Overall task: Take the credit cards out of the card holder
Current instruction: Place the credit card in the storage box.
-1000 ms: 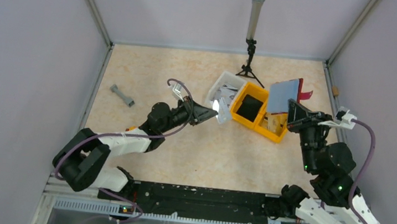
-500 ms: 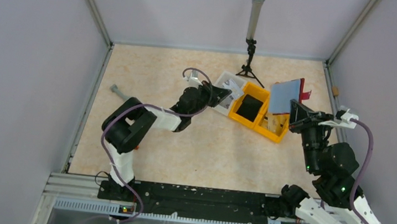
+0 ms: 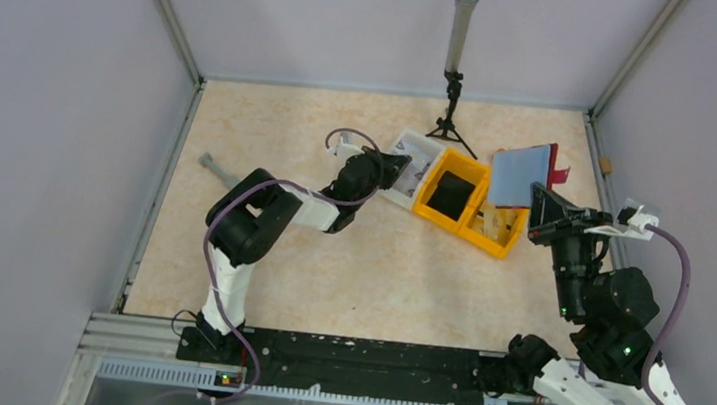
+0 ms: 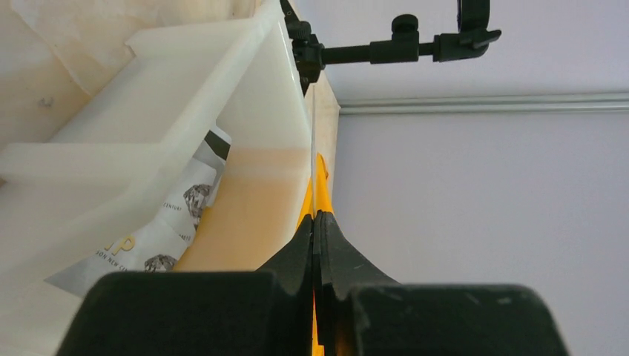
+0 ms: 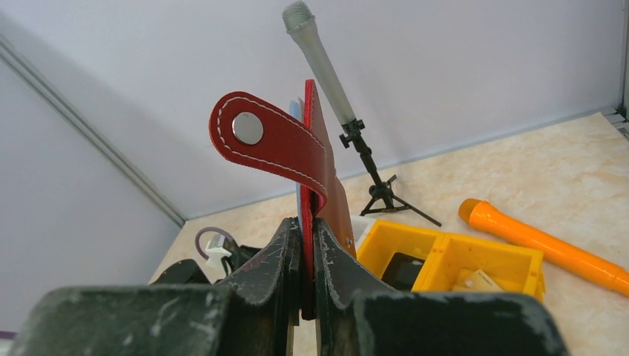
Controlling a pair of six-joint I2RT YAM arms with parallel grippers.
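Observation:
The dark red card holder (image 5: 326,193) stands upright, with my right gripper (image 5: 307,222) shut on its lower edge. Its snap tab (image 5: 248,127) curls out to the left. From above, the card holder (image 3: 520,174) shows a pale blue-grey face with a red rim, over the yellow bin's right end. My left gripper (image 3: 400,170) reaches over the white tray (image 3: 417,146). In the left wrist view the left gripper (image 4: 314,215) is shut on a thin credit card (image 4: 314,148), seen edge-on along the tray wall (image 4: 259,89).
The yellow-orange divided bin (image 3: 477,230) sits beside the white tray, with a black object (image 3: 451,194) in its left half. A printed white packet (image 4: 170,230) lies in the tray. A microphone on a tripod (image 3: 458,62) stands behind. An orange cylinder (image 5: 541,241) lies far right, a grey bar (image 3: 208,161) far left.
My left arm has swung forward and down, carrying the card from the tray's near corner to over the white tray. The right gripper with the card holder has shifted slightly right.

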